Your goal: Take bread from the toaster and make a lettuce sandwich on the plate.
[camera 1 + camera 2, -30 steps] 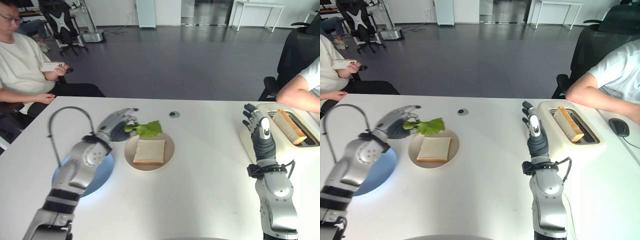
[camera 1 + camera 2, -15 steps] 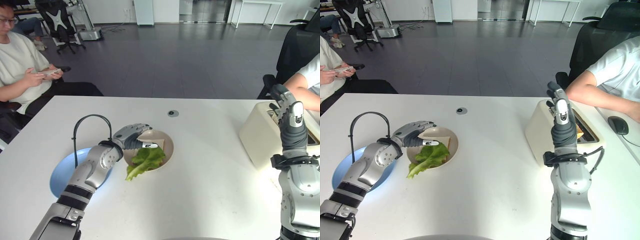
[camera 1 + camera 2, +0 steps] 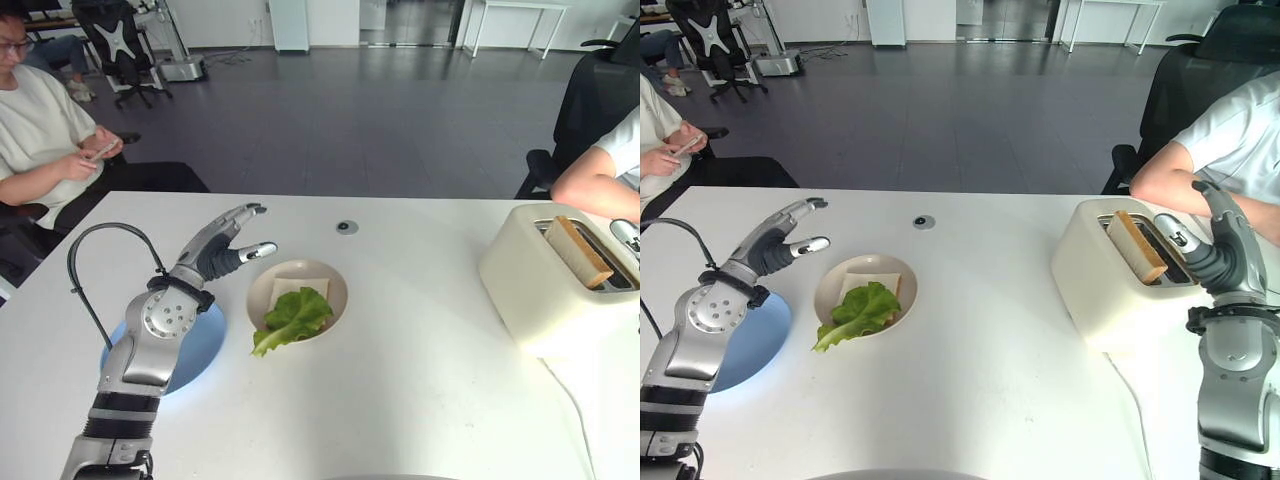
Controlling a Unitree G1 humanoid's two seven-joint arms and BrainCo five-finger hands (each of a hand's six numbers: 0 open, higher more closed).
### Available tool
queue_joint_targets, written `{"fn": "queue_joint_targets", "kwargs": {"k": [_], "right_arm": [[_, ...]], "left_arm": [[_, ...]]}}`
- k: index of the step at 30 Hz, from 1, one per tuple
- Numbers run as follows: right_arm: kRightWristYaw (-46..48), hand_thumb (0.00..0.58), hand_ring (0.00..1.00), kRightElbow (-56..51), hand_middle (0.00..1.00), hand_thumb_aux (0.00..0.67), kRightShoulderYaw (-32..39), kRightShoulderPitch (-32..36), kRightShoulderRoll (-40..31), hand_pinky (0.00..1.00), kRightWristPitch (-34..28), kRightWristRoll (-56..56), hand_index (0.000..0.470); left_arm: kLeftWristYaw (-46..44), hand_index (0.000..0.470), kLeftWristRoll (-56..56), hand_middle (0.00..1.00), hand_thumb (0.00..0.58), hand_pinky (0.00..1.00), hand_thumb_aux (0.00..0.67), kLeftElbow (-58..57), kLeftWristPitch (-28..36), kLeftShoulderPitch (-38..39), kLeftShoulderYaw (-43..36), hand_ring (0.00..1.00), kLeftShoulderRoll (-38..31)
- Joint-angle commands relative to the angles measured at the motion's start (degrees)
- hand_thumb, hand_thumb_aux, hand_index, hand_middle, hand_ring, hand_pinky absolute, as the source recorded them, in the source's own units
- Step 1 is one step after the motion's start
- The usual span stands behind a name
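1. The white table point(image 3: 420, 390) carries all the things of the task.
2. A round beige plate point(image 3: 336, 290) stands near the middle of the table.
3. A square slice of white bread point(image 3: 298, 288) lies flat on this plate.
4. A green lettuce leaf point(image 3: 292, 318) lies on the slice and covers its near part; the tip of the leaf goes over the near left rim of the plate.
5. The left robot hand point(image 3: 212, 258) is above the table, just to the left of the beige plate and apart from it. Its fingers are stretched and spread wide, and it holds nothing.
6. A round light blue plate point(image 3: 202, 338) lies to the left of the beige plate, partly under the left arm.
7. A cream-coloured toaster point(image 3: 530, 290) stands at the right side of the table, well apart from the plates.
8. A toasted slice of bread point(image 3: 578, 250) stands in a slot of the toaster and rises above its top.
9. The right robot hand point(image 3: 1217, 252) is at the right side of the toaster, near the slots. Its fingers are spread and it holds nothing.
10. A small round metal disc point(image 3: 347, 228) sits in the table beyond the beige plate.
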State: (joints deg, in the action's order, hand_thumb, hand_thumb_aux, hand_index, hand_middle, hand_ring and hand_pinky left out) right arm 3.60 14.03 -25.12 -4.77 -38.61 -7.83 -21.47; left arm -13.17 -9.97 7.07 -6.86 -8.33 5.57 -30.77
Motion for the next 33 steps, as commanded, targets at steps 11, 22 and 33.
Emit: {"fn": "queue_joint_targets", "kwargs": {"k": [11,22,33], "right_arm": [[1.87,0.571,0.0,-6.13,0.0,0.589,12.41,0.15,-0.01,0.0,0.36,-5.71,0.413],[-2.77,0.58,0.0,-4.2,0.0,0.67,9.41,3.52,-1.22,0.0,1.86,-6.74,0.47],[4.35,0.58,0.0,-4.31,0.0,0.67,12.33,29.13,2.9,0.0,0.57,10.24,0.47]], "left_arm": [[-1.97,0.0,17.45,0.0,0.0,0.0,0.0,14.09,1.73,12.08,7.37,0.0,7.59],[-1.29,0.0,16.68,0.0,0.0,0.0,0.0,15.9,2.04,12.83,7.42,0.0,7.88],[-0.49,0.0,19.58,0.0,0.0,0.0,0.0,14.27,-0.26,12.8,5.91,0.0,13.52]]}}
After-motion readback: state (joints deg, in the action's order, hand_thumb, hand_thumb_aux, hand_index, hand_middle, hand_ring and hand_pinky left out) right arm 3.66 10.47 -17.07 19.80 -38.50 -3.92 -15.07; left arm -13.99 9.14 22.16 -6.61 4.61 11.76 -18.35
